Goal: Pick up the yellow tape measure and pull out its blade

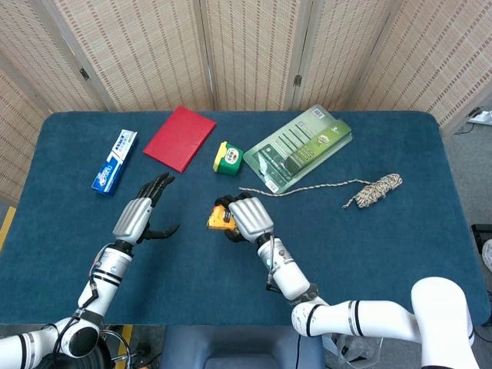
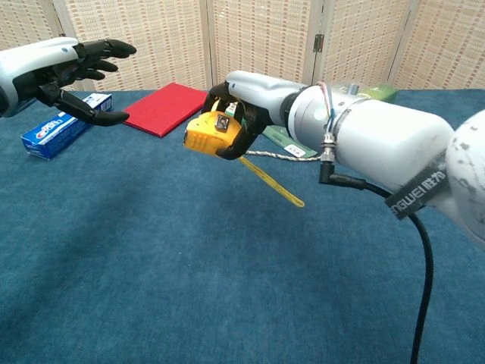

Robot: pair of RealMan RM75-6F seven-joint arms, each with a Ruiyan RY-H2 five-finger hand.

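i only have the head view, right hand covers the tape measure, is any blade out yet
Observer: No. In the chest view a short yellow wrist strap hangs from the tape measure, slanting down to the right, with nothing holding its free end.
Operator: is the case on the table or lifted
Observer: Lifted. The right hand grips it clear of the blue table.
Operator: and the left hand, is it near the strap
Observer: No. The left hand is up in the air with its fingers spread, holding nothing, well apart from the strap, to the right of the toothpaste box.
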